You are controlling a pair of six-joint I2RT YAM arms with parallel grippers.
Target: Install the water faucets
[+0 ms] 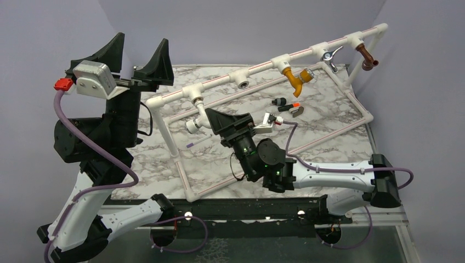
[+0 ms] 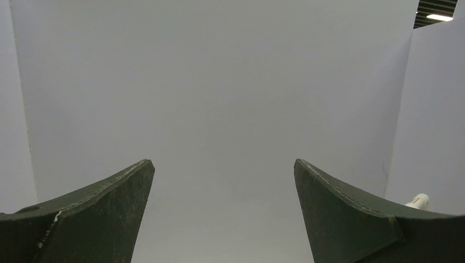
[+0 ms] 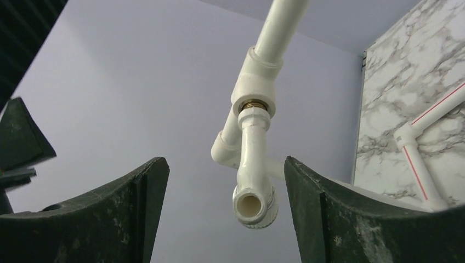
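Note:
A white faucet (image 1: pixel 196 118) hangs from the leftmost tee of the white pipe frame (image 1: pixel 257 68), and its open spout faces my right wrist camera. My right gripper (image 1: pixel 214 123) is open; its fingers stand either side of the white faucet (image 3: pixel 253 164) without touching it. In the right wrist view the right gripper (image 3: pixel 225 164) holds nothing. A mustard-yellow faucet (image 1: pixel 296 78), a chrome-levered one (image 1: pixel 329 55) and a brown one (image 1: pixel 366 56) sit in tees further right. My left gripper (image 1: pixel 137 55) is raised at the far left, and in its own view the left gripper (image 2: pixel 224 164) is wide open and empty.
A black-and-orange faucet (image 1: pixel 288 104) lies loose on the marble table (image 1: pixel 329 131) inside the frame. One tee socket (image 1: pixel 241 82) between the white and yellow faucets has nothing in it. Grey walls close the back and sides.

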